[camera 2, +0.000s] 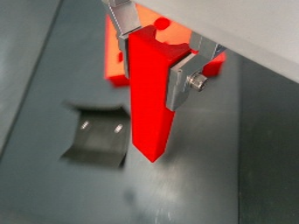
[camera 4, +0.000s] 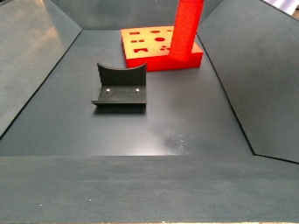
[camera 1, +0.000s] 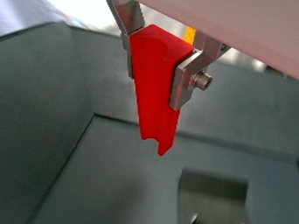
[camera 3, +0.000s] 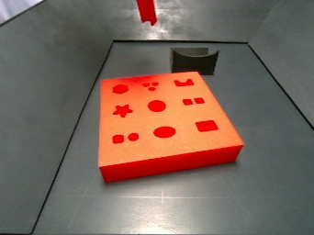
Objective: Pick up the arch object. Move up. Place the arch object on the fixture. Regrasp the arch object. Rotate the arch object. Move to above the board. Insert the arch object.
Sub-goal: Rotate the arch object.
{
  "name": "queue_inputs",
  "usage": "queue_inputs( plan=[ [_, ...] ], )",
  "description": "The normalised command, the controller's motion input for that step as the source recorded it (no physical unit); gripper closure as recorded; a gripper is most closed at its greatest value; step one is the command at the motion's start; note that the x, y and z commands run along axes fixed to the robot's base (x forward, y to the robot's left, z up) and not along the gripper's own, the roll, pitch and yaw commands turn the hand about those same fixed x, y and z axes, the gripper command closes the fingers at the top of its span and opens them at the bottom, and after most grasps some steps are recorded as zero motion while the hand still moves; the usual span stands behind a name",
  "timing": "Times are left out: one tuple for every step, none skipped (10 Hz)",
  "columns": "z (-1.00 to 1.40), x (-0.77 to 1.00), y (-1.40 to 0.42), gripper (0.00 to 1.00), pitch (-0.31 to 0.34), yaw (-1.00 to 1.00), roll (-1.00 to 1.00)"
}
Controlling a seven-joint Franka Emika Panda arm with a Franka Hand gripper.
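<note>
My gripper (camera 1: 158,63) is shut on the arch object (camera 1: 152,105), a long bright red bar that hangs upright below the silver fingers (camera 2: 184,83), which grip it near its top. In both side views the bar (camera 3: 146,9) (camera 4: 187,26) hangs high in the air, and the gripper itself is cut off by the frame's edge. The orange-red board (camera 3: 185,117) (camera 4: 152,63) with shaped holes lies flat on the floor. The dark fixture (camera 4: 121,87) (camera 3: 196,60) (camera 2: 96,136) with its curved scoop stands on the floor beside the board, with nothing on it.
Sloping dark grey walls (camera 4: 35,70) (camera 3: 55,64) enclose the floor (camera 4: 176,131) on all sides. The board (camera 2: 114,52) shows behind the hanging bar in a wrist view.
</note>
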Motion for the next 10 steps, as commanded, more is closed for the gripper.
queue_inputs(
  plan=[
    [0.04, -0.01, 0.02, 1.00, 0.488, -1.00, -0.98],
    [0.04, 0.01, 0.02, 1.00, 0.515, -0.89, -0.90],
    [0.04, 0.04, 0.02, 1.00, 0.429, -0.55, -0.59],
    [0.03, 0.06, 0.01, 1.00, 0.368, -0.40, -0.46],
    [0.00, 0.07, 0.01, 1.00, 0.245, -0.19, -0.26],
    [0.00, 0.01, 0.02, 1.00, 0.027, -1.00, -0.03],
    [0.00, -0.02, 0.02, 1.00, 0.017, -1.00, -0.02],
    [0.00, -0.02, 0.02, 1.00, 0.018, -1.00, -0.02],
    [0.00, -0.01, 0.02, 1.00, 0.019, -1.00, -0.03],
    [0.01, -0.01, 0.02, 1.00, 0.019, -1.00, -0.03]
  ],
)
